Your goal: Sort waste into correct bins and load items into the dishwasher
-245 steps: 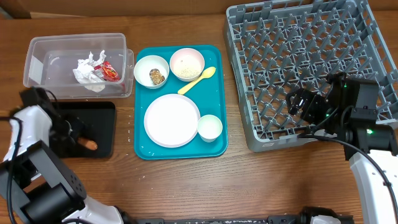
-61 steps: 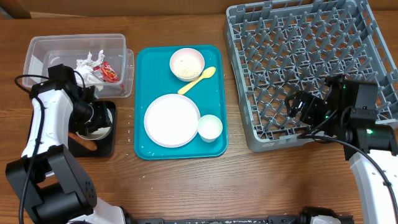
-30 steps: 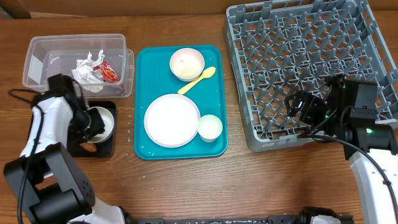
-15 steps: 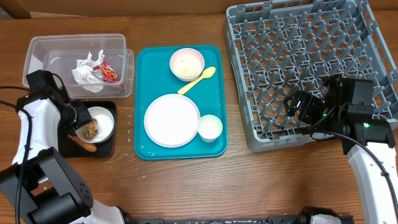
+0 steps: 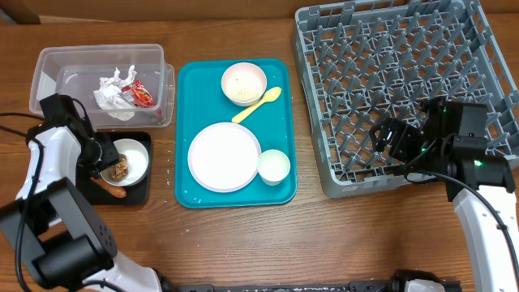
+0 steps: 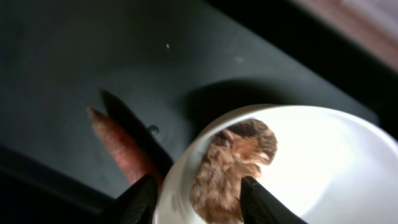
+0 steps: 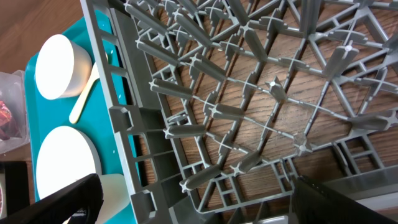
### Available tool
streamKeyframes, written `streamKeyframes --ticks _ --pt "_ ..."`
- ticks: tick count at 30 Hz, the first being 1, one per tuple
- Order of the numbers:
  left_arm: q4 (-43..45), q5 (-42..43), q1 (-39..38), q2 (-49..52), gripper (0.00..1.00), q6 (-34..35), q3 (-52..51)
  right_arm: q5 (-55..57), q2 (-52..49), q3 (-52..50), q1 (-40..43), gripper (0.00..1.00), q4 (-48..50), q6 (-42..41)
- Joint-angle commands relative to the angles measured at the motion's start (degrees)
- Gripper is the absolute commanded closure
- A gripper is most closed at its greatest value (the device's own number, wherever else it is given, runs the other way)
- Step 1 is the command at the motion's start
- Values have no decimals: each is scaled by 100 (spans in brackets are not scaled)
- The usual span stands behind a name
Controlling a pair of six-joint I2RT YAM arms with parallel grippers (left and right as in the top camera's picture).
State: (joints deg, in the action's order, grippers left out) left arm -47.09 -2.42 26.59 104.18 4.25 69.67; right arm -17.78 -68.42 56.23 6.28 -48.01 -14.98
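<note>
Wooden table (image 5: 243, 243). Left claw (image 5: 104, 158) is closing on the bowl's rim at 9 o'clock, over the black tray (image 5: 139, 193). Brown lump (image 5: 121, 169) sits inside the bowl. Right claw (image 5: 389, 138) is spread wide by the rack (image 5: 381, 65), well apart.

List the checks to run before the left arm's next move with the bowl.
1. Grip: the left gripper is still closing on the white bowl's rim: not yet.
2. Position: the bowl is over the black tray: ok.
3. Emptied: the brown lump sits inside the bowl: not ok.
4. The carrot lies in the tray: ok.
5. The right gripper is open, at the grey dish rack: ok.
</note>
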Motion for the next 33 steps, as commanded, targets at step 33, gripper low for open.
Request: streamKeyframes --ticks 33 --pt "-3204 352 39 197 96 -173 3381 -35 15 116 17 0 31 0"
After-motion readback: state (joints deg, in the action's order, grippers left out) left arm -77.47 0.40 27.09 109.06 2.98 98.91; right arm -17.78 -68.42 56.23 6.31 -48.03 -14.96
